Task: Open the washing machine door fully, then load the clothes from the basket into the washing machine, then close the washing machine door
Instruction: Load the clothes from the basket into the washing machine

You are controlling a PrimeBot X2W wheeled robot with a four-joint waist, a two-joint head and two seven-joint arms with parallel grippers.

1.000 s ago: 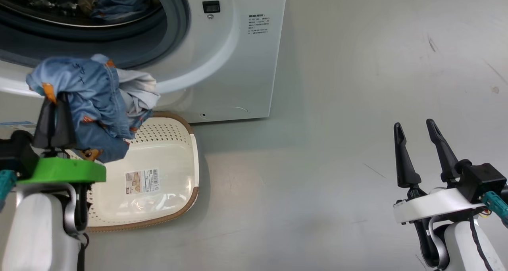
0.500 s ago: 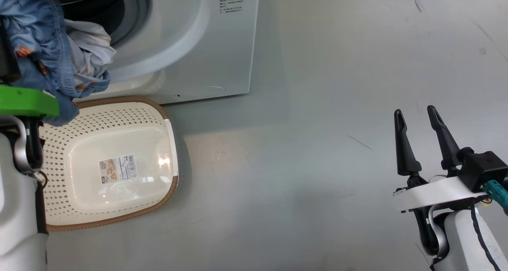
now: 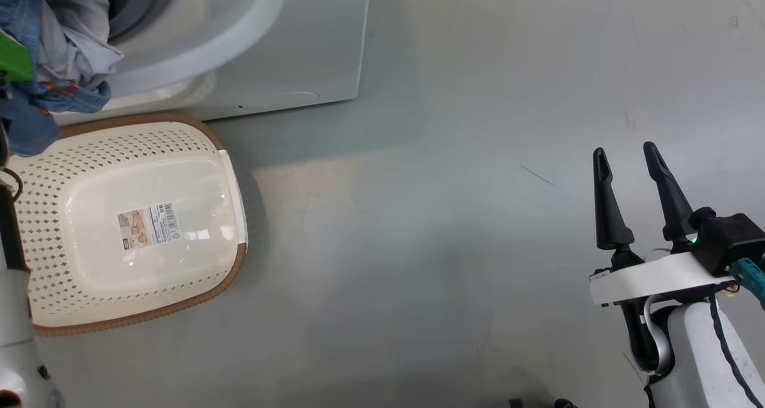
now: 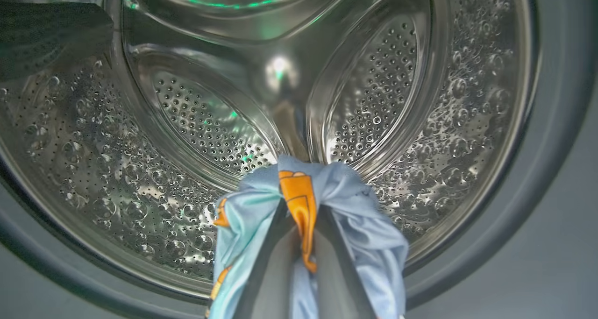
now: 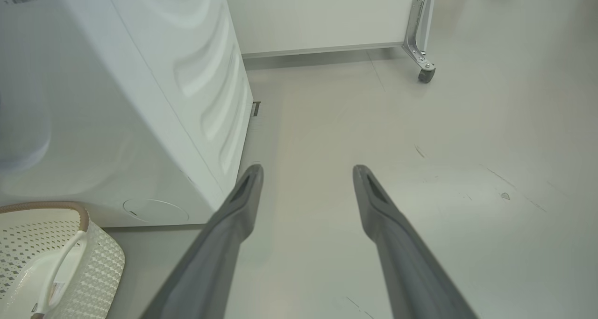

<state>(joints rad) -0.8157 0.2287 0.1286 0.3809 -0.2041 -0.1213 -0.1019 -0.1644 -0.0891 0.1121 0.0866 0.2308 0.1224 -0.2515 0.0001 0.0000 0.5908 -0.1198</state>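
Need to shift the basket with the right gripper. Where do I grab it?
Take the cream side handle on the edge of the basket nearest the right gripper, coming from the right and above with the open jaws across it. It arches off the perforated wall, leaving a gap for one finger.

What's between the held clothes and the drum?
Nothing visible. The left gripper, shut on the clothes, points straight into the open drum; its mouth ahead is clear. A dark shape at the drum's upper left lies off to the side.
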